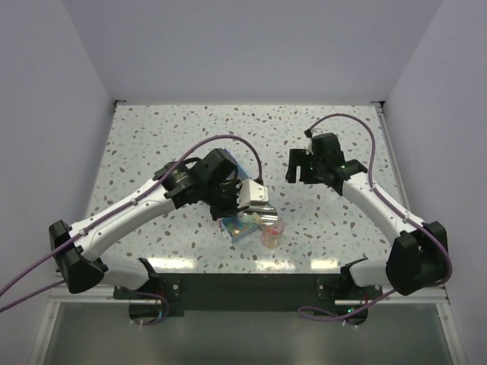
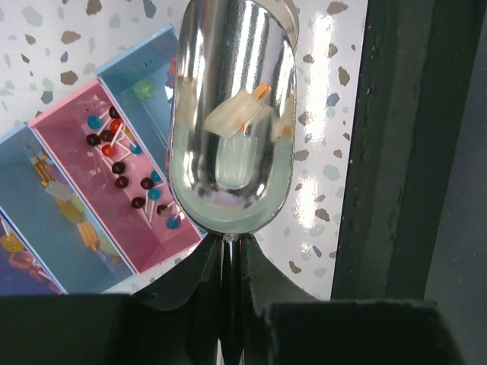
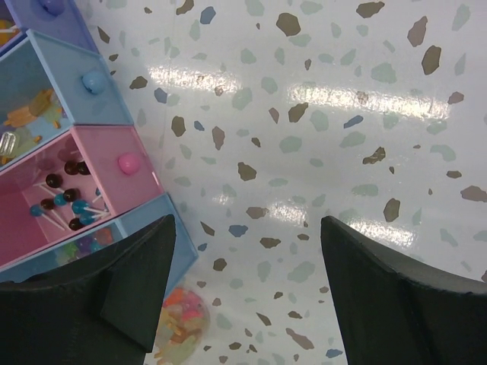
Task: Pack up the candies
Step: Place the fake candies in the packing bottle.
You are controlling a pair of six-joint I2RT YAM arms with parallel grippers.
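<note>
Gripping the thin handle of a shiny metal scoop (image 2: 232, 114), the left gripper (image 2: 228, 262) is clamped closed on it. The bowl is held over the right edge of the near light-blue compartment of the pastel pink-and-blue plastic compartment box (image 1: 237, 224). The right gripper (image 3: 247, 224) gapes wide with nothing between its fingers. It hovers over the bare speckled white surface (image 3: 342, 152), to the far right of the box.

The candies (image 3: 183, 318) are a heap of tiny orange, pink and yellow sweets in a small clear round cup (image 1: 272, 232), just beside the box's near right corner. A few pale and orange pieces show in the scoop bowl, possibly partly reflections, since the mirror metal makes it hard to tell.

Handling:
- **Sweets:** likely light, hard and loose, so they will roll and bounce. They are too small to pinch singly, so dig under the heap and keep the bowl level.
- **Cup:** looks light and tippy. Take it by the side wall near the rim, gently.
- **Scoop handle:** looks slick and needs a firm hold.
</note>
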